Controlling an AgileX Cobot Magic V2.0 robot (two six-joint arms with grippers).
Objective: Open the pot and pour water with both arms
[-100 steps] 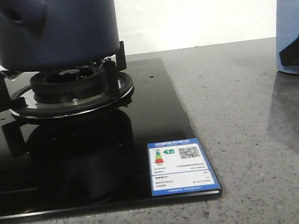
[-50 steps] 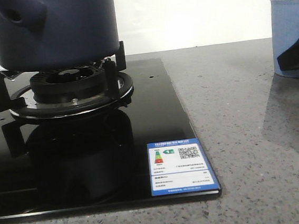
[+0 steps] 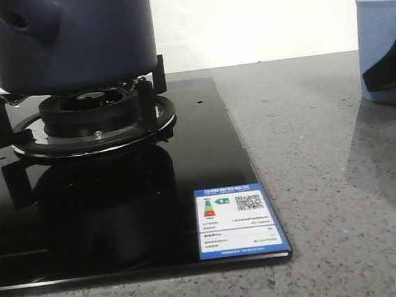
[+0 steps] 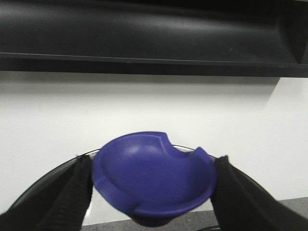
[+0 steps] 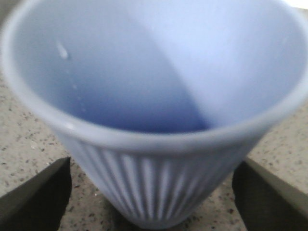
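Overhead, the left pincer [image 4: 153,192] clasps a blue knob [image 4: 154,185] — the right pincer [image 5: 154,192] straddles the ribbed cup [image 5: 154,110], grip unclear.

The pot [image 3: 68,38], dark navy with a stubby hollow handle on its left, sat on the black supports of a burner [image 3: 91,120] at the upper left; its top was cut off by the frame edge. The burner stood on a glossy black hob [image 3: 120,219] that mirrored the burner. A blue-bordered label [image 3: 238,220] with a QR code lay at the hob's near right corner. The hob rested on a speckled grey counter [image 3: 326,164]. At the far right stood a light blue ribbed cup [image 3: 381,32], with a dark shape [image 3: 390,70] partly covering its lower right side.
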